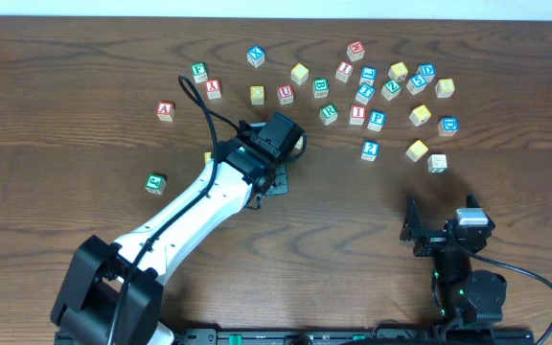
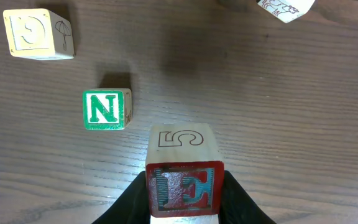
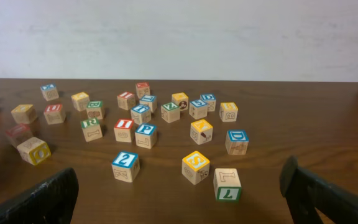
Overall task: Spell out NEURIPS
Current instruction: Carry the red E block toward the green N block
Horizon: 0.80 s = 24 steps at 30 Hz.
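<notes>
Letter cubes (image 1: 399,71) lie spread over the brown table (image 1: 65,57), most of them in a loose cluster at the upper right of the overhead view. The E cube (image 2: 184,190) sits at the bottom centre of the left wrist view. It is pinched between the two dark fingers (image 2: 126,208) of the left gripper (image 2: 185,202), which press against its sides. Its red-framed E face is turned to the camera, and the face above it carries an outlined 5. It is held well clear of the wood.

Up and to the left of it, near but apart, the N cube (image 2: 107,109) stands on the table with its green N upright. A pale cube (image 2: 37,34) lies in the upper left corner of that view.

In the overhead view the left gripper is at mid-frame, with the red U cube (image 1: 285,94) just above it. The red I cube (image 1: 357,114) and the blue P cube (image 1: 377,120) lie side by side further right.

The right gripper (image 3: 182,199) is at the lower right of the overhead view. Its fingers are spread wide into the bottom corners of its own view and hold nothing.
</notes>
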Available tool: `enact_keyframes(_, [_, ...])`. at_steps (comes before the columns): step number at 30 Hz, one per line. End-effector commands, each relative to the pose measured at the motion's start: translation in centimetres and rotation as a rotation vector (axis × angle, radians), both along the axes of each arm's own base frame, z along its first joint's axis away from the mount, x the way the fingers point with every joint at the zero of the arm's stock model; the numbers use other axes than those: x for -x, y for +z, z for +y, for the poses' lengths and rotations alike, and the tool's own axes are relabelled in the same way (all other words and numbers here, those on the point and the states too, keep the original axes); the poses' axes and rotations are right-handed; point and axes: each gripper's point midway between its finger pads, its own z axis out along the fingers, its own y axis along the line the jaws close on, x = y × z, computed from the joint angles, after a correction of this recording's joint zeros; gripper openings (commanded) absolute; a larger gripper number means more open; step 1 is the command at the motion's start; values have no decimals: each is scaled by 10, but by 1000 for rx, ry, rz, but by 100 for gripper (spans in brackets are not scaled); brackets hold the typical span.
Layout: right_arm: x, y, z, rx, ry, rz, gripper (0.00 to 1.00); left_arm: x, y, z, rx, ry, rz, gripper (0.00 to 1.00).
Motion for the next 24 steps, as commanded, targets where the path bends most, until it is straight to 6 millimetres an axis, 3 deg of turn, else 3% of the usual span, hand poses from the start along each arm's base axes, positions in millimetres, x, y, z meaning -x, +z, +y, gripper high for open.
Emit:
enact_keyframes(1, [0,0,-2,-13,-7,0,99,1,2,9,-28,20,-19,8])
enact_keyframes(13, [0,0,-2,-13,-7,0,99,9,-23,15,-31,38,-9,8])
enact_keyframes(24, [0,0,-2,-13,-7,0,99,5,-22,13,-25,37,-24,8])
